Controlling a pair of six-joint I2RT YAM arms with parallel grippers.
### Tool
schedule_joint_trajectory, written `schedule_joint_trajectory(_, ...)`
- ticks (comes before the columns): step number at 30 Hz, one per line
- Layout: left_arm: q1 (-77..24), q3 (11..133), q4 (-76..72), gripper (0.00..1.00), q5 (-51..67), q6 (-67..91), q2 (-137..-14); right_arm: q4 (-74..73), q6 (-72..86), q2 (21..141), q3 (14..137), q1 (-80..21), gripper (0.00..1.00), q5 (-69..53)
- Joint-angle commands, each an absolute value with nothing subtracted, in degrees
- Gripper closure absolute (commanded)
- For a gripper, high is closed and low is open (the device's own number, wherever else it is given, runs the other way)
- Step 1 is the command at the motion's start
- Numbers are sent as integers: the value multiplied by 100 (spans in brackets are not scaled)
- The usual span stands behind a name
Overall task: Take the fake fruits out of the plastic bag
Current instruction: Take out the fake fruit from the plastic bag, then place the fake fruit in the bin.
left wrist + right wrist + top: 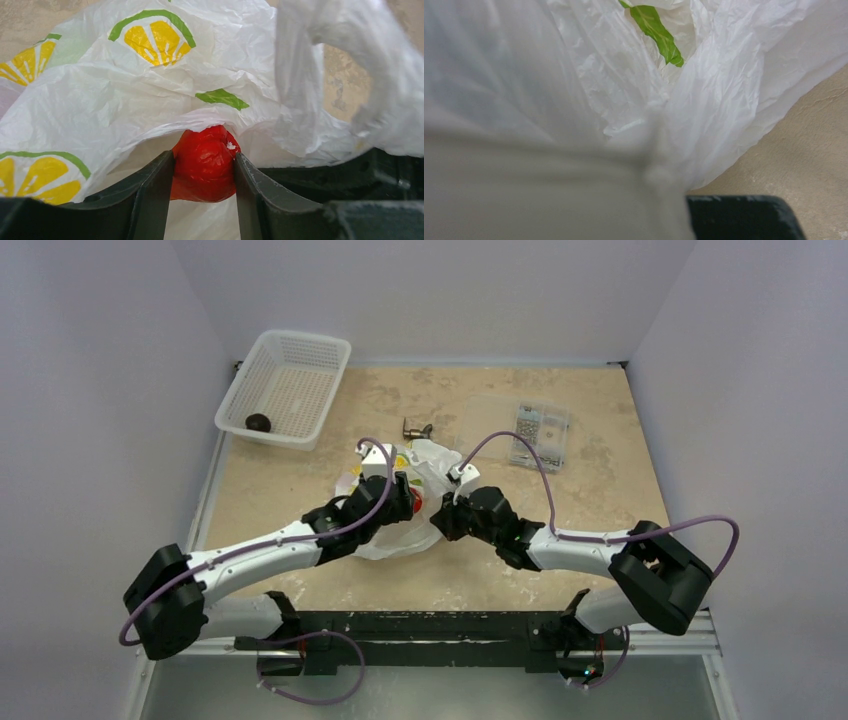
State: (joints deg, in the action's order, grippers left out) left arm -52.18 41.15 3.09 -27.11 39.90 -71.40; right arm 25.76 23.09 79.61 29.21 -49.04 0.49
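Note:
The plastic bag (420, 530) lies crumpled at the table's middle, white with yellow-green citrus prints. My left gripper (408, 502) reaches into its mouth and is shut on a glossy red fake fruit (417, 504). In the left wrist view the red fruit (204, 165) sits pinched between both fingers (150, 195), just under the bag's (125, 90) rim. My right gripper (446, 516) holds the bag's right side. In the right wrist view the bag's plastic (574, 100) bunches at the gripper (674, 205) and hides one finger. A dark brown fruit (258, 422) lies in the basket.
The white mesh basket (300, 365) stands at the back left. A small metal tap (415, 430) lies just behind the bag. A clear flat box of small parts (540, 436) lies at the back right. Walls close in on three sides.

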Motion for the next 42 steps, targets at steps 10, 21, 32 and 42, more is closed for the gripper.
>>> schedule_joint_trajectory(10, -5029, 3942, 856, 91, -1167, 4094, -4835, 2807, 2339, 7947, 2990, -4869, 100, 79)
schedule_joint_trajectory(21, -3528, 5248, 1820, 98, -1430, 3340, -4230, 2820, 2345, 7953, 2991, -4869, 100, 46)
schedule_joint_trajectory(32, -1112, 6205, 639, 100, -950, 3971, -5905, 2819, 2337, 8109, 3073, -4869, 100, 11)
schedule_joint_trajectory(42, -172, 7121, -69, 100, -1793, 3591, -8536, 2847, 2368, 8217, 3120, -4861, 100, -241)
